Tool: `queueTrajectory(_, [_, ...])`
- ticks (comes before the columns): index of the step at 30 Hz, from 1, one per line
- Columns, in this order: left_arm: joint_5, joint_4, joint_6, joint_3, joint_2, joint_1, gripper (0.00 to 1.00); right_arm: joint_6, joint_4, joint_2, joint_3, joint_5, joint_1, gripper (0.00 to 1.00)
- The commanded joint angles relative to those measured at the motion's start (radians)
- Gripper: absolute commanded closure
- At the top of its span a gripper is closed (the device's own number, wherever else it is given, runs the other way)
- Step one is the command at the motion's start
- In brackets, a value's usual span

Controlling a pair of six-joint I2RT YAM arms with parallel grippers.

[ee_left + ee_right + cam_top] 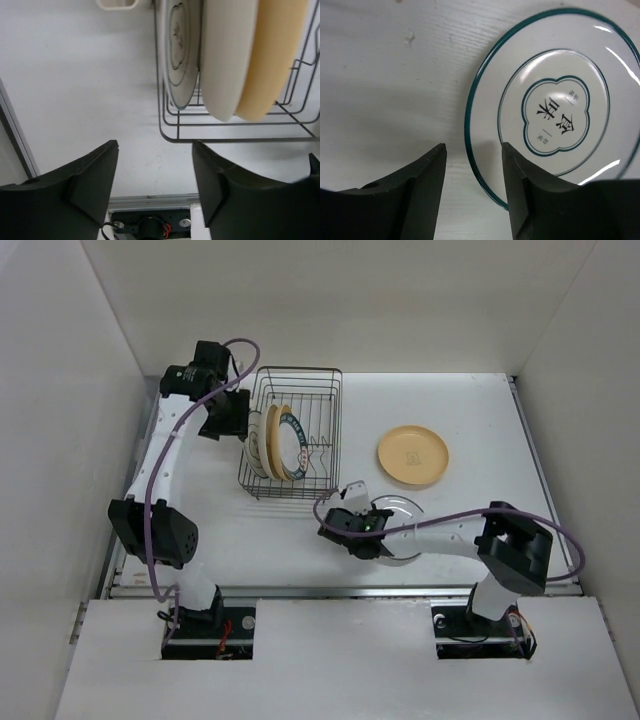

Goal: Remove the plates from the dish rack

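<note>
Right gripper (474, 172) is spread open, empty, over the rim of a green-rimmed white plate (555, 115) lying flat on the table (395, 75); a tan plate (412, 455) lies further back. Left gripper (155, 167) hangs open beside the dish rack (225, 138), where four plates (225, 60), I think, stand on edge.
</note>
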Motion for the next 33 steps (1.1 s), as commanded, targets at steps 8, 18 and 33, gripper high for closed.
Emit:
queueTrajectory(8, [-0.212, -0.018, 0.113, 0.208, 0.106, -0.221, 0.29, 0.014, 0.113, -0.263, 0.009, 0.008, 0.008, 0.26])
queueTrajectory(18, [-0.431, 0.094, 0.008, 0.167, 0.086, -0.226, 0.44, 0.05, 0.075, -0.458, 0.009, 0.077, 0.008, 0.26])
queueTrajectory(33, [-0.33, 0.042, -0.013, 0.138, 0.247, -0.145, 0.47, 0.089, 0.075, -0.504, 0.009, 0.086, -0.001, 0.26])
